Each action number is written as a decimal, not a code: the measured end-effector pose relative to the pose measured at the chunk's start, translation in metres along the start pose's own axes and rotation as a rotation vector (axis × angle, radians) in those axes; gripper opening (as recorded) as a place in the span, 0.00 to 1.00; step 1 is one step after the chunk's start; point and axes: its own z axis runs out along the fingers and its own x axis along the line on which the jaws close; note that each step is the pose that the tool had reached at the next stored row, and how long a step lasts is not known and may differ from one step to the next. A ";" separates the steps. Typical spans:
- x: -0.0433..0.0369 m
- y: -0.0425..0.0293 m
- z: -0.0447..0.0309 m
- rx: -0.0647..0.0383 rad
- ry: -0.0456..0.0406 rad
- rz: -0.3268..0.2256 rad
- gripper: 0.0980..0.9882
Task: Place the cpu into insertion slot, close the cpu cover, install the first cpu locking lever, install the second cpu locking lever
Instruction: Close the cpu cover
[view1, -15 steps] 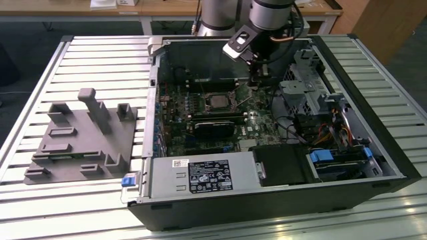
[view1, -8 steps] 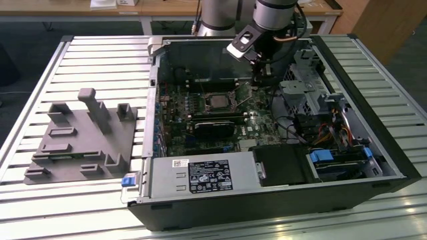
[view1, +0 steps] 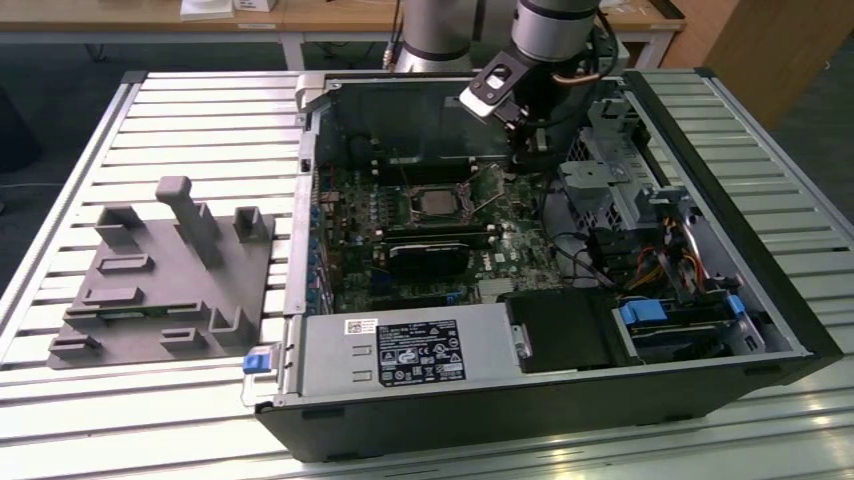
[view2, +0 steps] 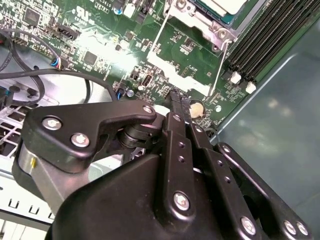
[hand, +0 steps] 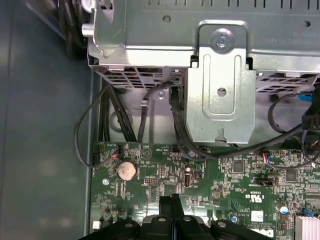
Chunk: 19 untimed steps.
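The cpu (view1: 435, 203) lies flat, silver-grey top up, in the insertion slot (view1: 408, 206) at the middle of the motherboard; one corner of it (view2: 222, 4) appears in the second wrist view. The cpu cover (view2: 172, 64), a thin silvery frame, is swung open off the slot, with green board visible through its cut-out. A thin wire locking lever (view2: 223, 62) stands free beside it. My gripper (view1: 525, 158) hangs over the board on the exterior view's right of the slot. It is shut with nothing between its black fingers (view2: 176, 107), whose tips are close to the cover's free edge.
The open computer case (view1: 747, 300) sits on a slatted table. A metal drive cage (hand: 220, 90) and black cables (hand: 100, 125) are near the gripper. Long memory slots (view2: 270, 35) run beside the socket. A grey fixture block (view1: 160, 270) stands at the exterior view's left.
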 end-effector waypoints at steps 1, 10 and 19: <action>0.0001 0.0007 0.0005 0.000 -0.0001 0.000 0.02; 0.0004 0.0026 0.0103 0.008 -0.0024 0.000 0.02; 0.0004 -0.0033 0.0110 0.009 -0.0024 0.000 0.02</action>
